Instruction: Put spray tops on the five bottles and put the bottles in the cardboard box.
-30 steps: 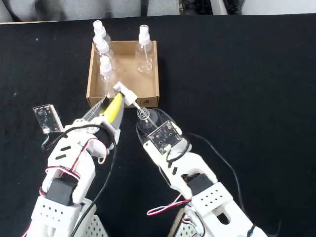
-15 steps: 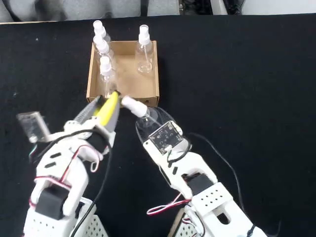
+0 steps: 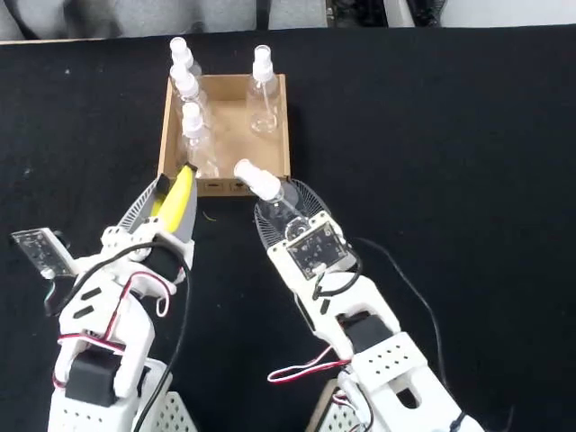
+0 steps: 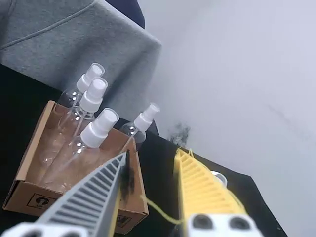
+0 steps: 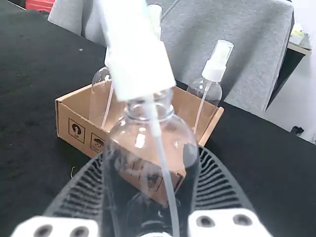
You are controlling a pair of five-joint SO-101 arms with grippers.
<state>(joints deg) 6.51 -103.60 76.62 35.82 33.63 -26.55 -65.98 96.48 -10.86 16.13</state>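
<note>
The left claw (image 3: 175,175) (image 4: 150,163) hung just in front of the cardboard box (image 3: 165,135) at its left front corner. Its grey and yellow fingers were spread apart and gripped nothing.

The box sat on the black worktop (image 3: 432,135). A row of three bottles (image 3: 186,85) stood upright along its left wall, each with a white spray top on. A fourth bottle (image 3: 263,94), also capped, stood upright near the back right corner.

Just right of the left claw was the fifth bottle (image 3: 274,202) (image 5: 148,143). It leaned toward the box, and its spray top (image 3: 255,178) was over the front wall, toward the right end. The right claw (image 3: 283,211) (image 5: 150,163) had its black fingers closed round this bottle's clear body, holding it outside the box.
</note>
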